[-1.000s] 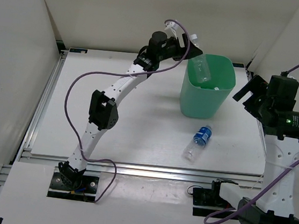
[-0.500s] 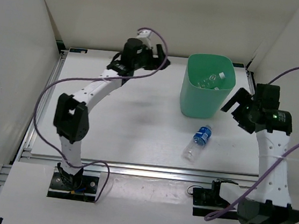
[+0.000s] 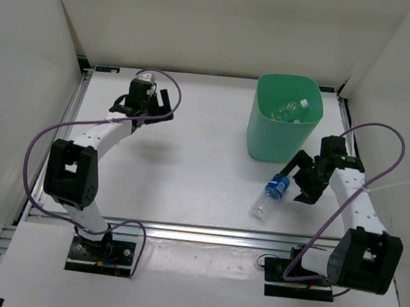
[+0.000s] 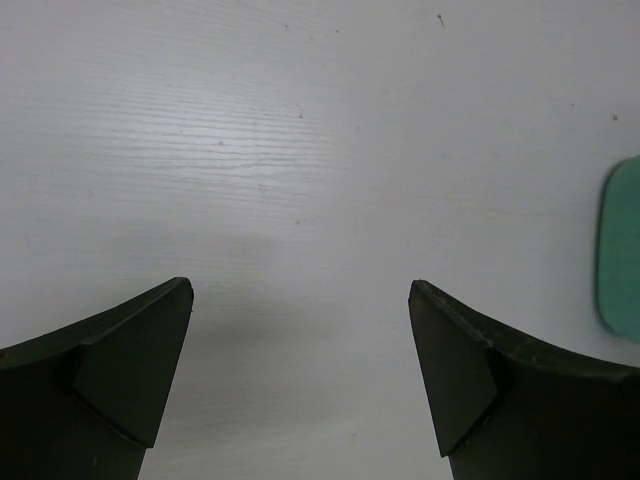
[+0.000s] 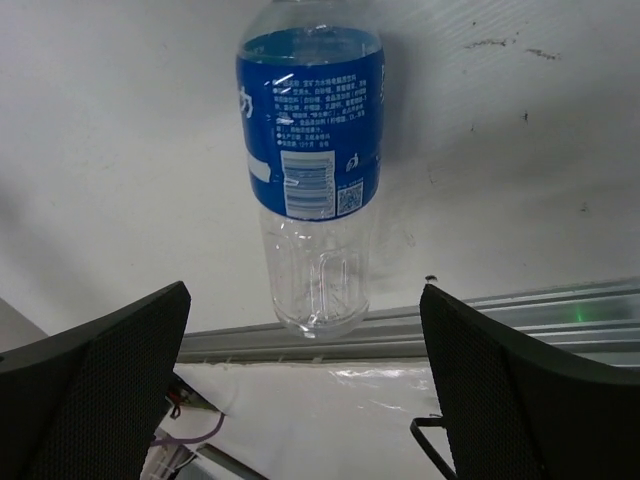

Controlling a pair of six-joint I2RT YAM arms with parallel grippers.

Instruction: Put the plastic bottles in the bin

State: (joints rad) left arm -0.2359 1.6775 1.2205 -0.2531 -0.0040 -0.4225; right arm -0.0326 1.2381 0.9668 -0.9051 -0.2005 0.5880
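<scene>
Left claw (image 3: 142, 109), seen from the top camera, hangs with its jaws spread wide and nothing between them, above bare desk (image 3: 189, 166). The bin (image 3: 273, 140) stands well off to this claw's right, upright, and inside it lie clear bottles (image 3: 291, 110), one showing a white cap. On the other side, the right claw (image 3: 298, 183) is also released and holds nothing. It sits low, just in front of the bin's near wall. A labelled bottle (image 3: 271, 194) lies on its side on the desk just beside this claw, on the side facing the left arm, its blue band nearest the fingers. Whether a finger touches the bottle cannot be told from this height. A purple cable (image 3: 373, 143) loops above the right arm.

From the left wrist, the left claw (image 4: 300, 290) shows two dark fingertips (image 4: 140, 370) far apart with only white desk (image 4: 300, 140) ahead of them. A mint-green sliver of the bin (image 4: 622, 250) cuts in at the right edge, beyond the right finger.

From the right wrist, the right claw (image 5: 305, 290) is open, its two fingers (image 5: 110, 370) standing clear on either side of the labelled bottle (image 5: 312, 130). The bottle lies straight ahead in the gap, its clear ribbed base toward the camera and its blue printed label farther out, with the cap end cut off by the picture's top edge. It rests on the desk (image 5: 120, 150), gripped by nothing. A metal rail (image 5: 500, 320) runs across just under the bottle's base.
</scene>
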